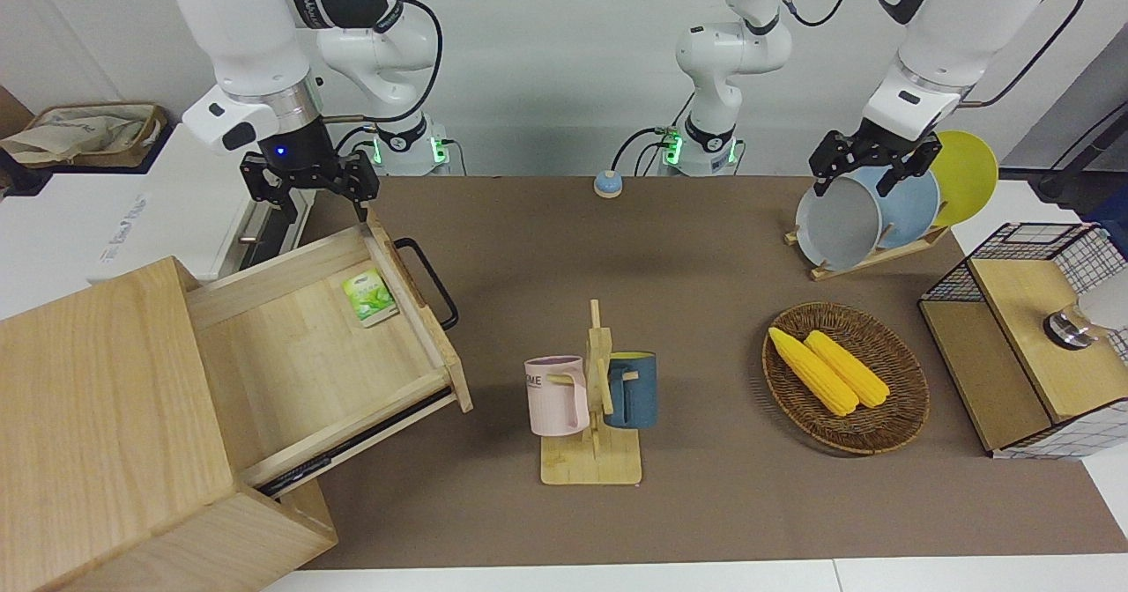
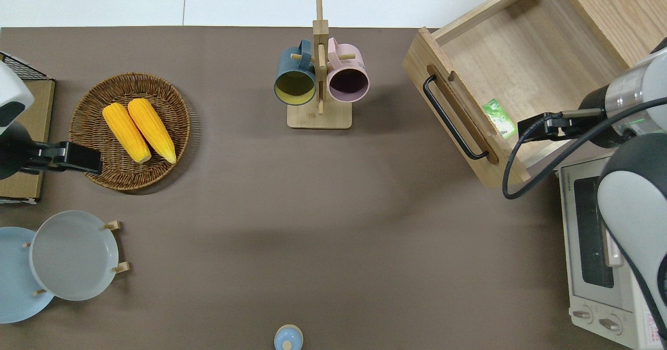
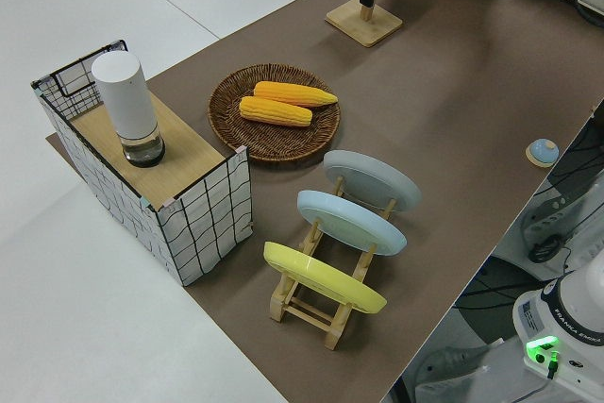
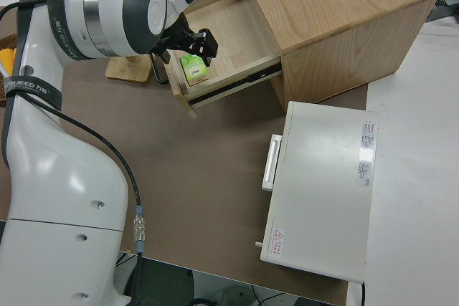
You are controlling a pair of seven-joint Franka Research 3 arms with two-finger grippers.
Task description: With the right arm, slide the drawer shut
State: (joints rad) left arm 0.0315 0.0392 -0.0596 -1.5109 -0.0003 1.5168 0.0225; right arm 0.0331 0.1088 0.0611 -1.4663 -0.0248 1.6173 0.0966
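The drawer (image 1: 300, 354) stands pulled far out of the pale wooden cabinet (image 1: 97, 398). Its black bar handle (image 1: 432, 279) faces the middle of the table. A small green packet (image 1: 368, 297) lies inside, against the front panel. In the overhead view my right gripper (image 2: 536, 128) hangs open over the drawer (image 2: 521, 63), just beside the packet (image 2: 499, 118) and close to the side wall nearer the robots. In the front view the right gripper (image 1: 310, 194) holds nothing and its wrist shows a blue light. The left arm is parked, its gripper (image 1: 872, 169) open.
A white toaster oven (image 2: 599, 246) sits beside the drawer, nearer the robots. A mug rack (image 1: 595, 398) with two mugs stands mid-table. A wicker basket of corn (image 1: 844, 376), a plate rack (image 1: 868, 213) and a wire-mesh basket (image 1: 1031, 336) occupy the left arm's end.
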